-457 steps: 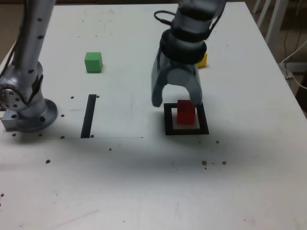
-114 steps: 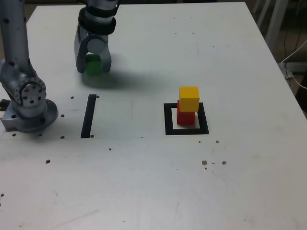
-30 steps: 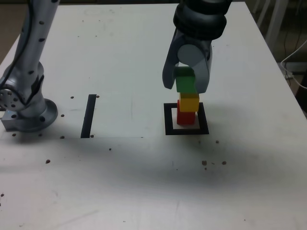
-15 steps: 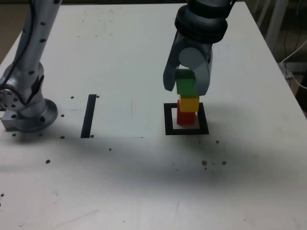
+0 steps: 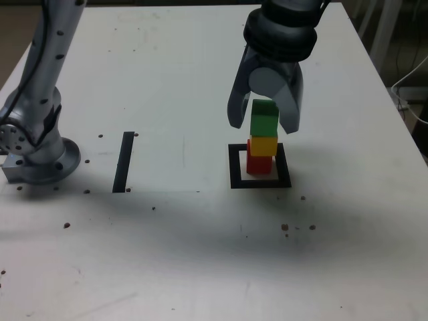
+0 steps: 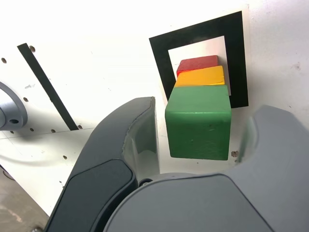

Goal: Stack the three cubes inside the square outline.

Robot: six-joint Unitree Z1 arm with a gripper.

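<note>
The three cubes stand in one stack inside the square outline [image 5: 261, 182] [image 6: 161, 63]. The red cube [image 5: 259, 164] [image 6: 198, 64] is at the bottom, the yellow cube [image 5: 263, 145] [image 6: 200, 76] rests on it, and the green cube [image 5: 264, 118] [image 6: 198, 125] sits on top. My gripper [image 5: 263, 126] [image 6: 207, 108] is open and straddles the green cube. In the wrist view a narrow gap shows between the cube and each finger.
A straight black strip [image 5: 124, 160] [image 6: 46, 82] lies on the white table toward the exterior view's left. To the left of it is the arm's round metal base [image 5: 37, 147] [image 6: 7, 113]. Small dark specks dot the table in front of the outline.
The fingers have spread apart and let go of the green cube, which now rests on the yellow one. The gripper has stayed above the stack.
</note>
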